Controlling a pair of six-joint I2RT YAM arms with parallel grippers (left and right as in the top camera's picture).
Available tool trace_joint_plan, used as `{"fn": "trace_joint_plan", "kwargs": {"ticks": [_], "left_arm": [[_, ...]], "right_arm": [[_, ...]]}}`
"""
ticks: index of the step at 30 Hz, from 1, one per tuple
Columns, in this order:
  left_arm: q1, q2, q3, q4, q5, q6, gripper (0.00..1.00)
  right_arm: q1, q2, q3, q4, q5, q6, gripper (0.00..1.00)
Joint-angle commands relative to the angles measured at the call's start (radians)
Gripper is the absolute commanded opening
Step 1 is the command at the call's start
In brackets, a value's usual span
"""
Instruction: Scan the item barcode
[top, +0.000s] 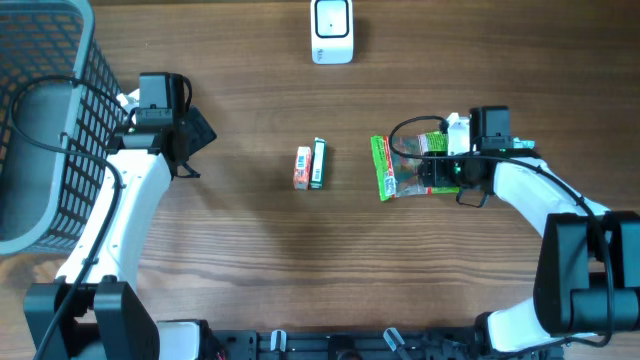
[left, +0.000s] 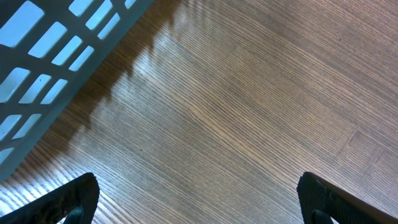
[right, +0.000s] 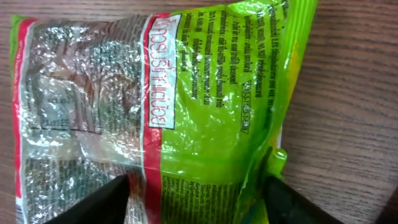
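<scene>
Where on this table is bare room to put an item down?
Free: the wood between the two small boxes and the arm bases; also between those boxes and the scanner. Crowded: around the green bag at the right claw, and beside the basket.

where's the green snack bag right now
In the overhead view the green bag lies flat on the table right of centre, under the right gripper, with two small boxes to its left.

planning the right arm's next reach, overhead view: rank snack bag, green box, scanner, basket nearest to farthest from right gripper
1. green snack bag, under the right gripper
2. small green box, table centre
3. white scanner, far edge, centre
4. grey mesh basket, far left
</scene>
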Motion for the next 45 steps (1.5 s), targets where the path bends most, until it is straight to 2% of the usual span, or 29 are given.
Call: {"fn": "trace_joint_plan", "kwargs": {"ticks": [1,2,3,4,7,13,17,23,31,33,34,35,36,45], "left_arm": [[0.004,0.005,0.001,0.003,-0.013,0.008,1.00],[0.004,0.005,0.001,0.003,-0.013,0.008,1.00],[0.004,0.005,0.001,0.003,-0.013,0.008,1.00],[0.004,0.005,0.001,0.003,-0.013,0.008,1.00],[0.004,0.005,0.001,0.003,-0.013,0.008,1.00],[0.004,0.005,0.001,0.003,-0.013,0.008,1.00],[0.004,0.005,0.001,0.002,-0.013,0.008,1.00],[0.004,0.005,0.001,0.003,-0.013,0.008,1.00],[0.004,0.005,0.001,0.003,-0.013,0.008,1.00],[0.004,0.005,0.001,0.003,-0.013,0.008,1.00],[0.004,0.005,0.001,0.003,-0.013,0.008,1.00],[0.004,0.005,0.001,0.003,-0.013,0.008,1.00],[0.004,0.005,0.001,0.003,-0.013,0.008,1.00],[0.004,0.005,0.001,0.002,-0.013,0.008,1.00]], "right_arm": [[0.006,0.017,-0.028,0.002,-0.102,0.014,0.68],[0.006,0.017,-0.029,0.002,-0.098,0.015,0.68],[0.006,0.017,-0.029,0.002,-0.079,0.039,0.78],[0.006,0.017,-0.029,0.004,-0.053,0.072,0.81],[0.006,0.017,-0.029,0.019,0.018,0.152,0.81],[0.006,0.017,-0.029,0.055,0.021,0.152,0.82],[0.011,0.017,-0.028,0.085,0.037,0.140,0.86],[0.046,0.017,0.006,0.098,0.063,0.105,0.83],[0.197,0.017,-0.018,0.038,0.370,0.067,0.88],[0.198,0.017,-0.043,0.057,0.346,0.097,0.88],[0.198,0.017,-0.045,0.058,0.312,0.096,0.84],[0.198,0.017,-0.045,0.054,0.267,0.096,0.73],[0.198,0.017,-0.045,0.047,0.237,0.097,0.67],[0.159,0.017,-0.047,0.023,0.136,0.122,0.66]]}}
